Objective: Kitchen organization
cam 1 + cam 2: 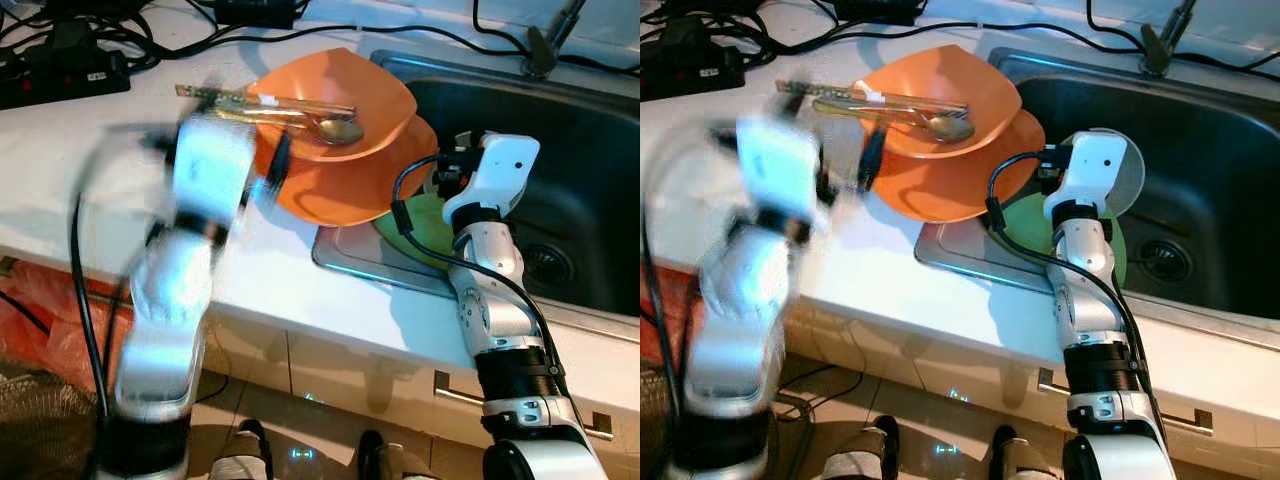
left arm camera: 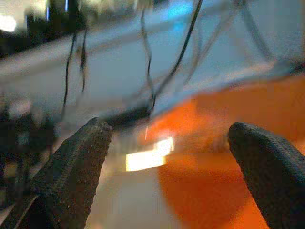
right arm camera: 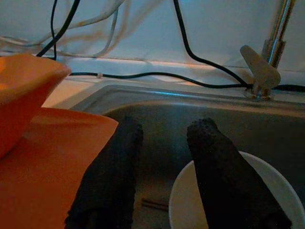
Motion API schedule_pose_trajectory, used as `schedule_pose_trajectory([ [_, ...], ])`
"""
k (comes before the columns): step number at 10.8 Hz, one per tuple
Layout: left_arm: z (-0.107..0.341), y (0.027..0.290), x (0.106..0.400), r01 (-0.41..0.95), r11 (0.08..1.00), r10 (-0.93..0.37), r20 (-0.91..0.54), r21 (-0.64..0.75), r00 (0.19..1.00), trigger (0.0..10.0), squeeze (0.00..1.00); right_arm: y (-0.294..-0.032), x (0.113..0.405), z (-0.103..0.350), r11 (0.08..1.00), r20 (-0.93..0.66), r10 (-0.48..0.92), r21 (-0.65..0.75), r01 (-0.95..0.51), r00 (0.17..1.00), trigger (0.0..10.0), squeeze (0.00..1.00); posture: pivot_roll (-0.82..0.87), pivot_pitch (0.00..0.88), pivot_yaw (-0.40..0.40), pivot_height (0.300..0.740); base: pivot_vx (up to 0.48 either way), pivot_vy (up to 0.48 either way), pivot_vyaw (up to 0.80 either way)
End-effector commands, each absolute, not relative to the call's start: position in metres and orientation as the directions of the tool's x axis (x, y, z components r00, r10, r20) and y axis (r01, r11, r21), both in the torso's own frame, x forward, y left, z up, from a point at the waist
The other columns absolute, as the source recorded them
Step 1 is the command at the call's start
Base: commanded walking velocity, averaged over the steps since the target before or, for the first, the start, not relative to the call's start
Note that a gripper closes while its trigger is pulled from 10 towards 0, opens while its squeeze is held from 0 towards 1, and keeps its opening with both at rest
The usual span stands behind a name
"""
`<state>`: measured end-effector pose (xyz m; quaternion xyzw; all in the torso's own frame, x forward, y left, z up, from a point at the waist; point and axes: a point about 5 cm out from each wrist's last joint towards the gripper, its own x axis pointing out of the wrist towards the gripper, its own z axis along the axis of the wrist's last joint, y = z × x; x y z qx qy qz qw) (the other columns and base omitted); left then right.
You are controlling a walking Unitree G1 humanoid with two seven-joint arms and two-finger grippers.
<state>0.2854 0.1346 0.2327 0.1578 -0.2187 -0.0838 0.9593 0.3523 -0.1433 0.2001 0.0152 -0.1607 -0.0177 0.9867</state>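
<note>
Silver right arm's hand (image 3: 162, 181) over sink (image 3: 238, 119), fingers slightly apart.

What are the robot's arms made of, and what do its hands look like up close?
Both arms are built of silver, rounded metal segments with black bands at the joints. The right arm has a white casing near the wrist and a black cable looping along it. The left arm is blurred, with a black cable alongside. Each ends in a claw of two long black fingers with a rough, grainy surface.

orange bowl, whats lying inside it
A spoon and chopsticks lie across the orange bowl. It sits on an orange plate, hiding the plate's middle.
</note>
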Motion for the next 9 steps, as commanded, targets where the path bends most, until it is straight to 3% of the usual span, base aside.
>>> schedule_pose_trajectory([
  [1, 0.233, 0.137, 0.283, 0.063, 0.948, -0.199, 0.427, 0.313, 0.882, 10.0, 0.00, -0.149, 0.347, 0.162, 0.998, 0.185, -0.060, 0.037, 0.054, 0.981, 10.0, 0.00, 0.22, 0.265, 0.028, 0.740, 0.000, 0.000, 0.00],
  [9, 0.203, 0.166, 0.261, -0.097, 0.961, -0.026, 0.435, 0.259, 0.900, 10.0, 0.00, -0.161, 0.349, 0.157, 0.996, 0.166, -0.092, 0.018, 0.090, 0.982, 10.0, 0.00, 0.23, 0.264, 0.006, 0.740, 0.000, 0.000, 0.00],
])
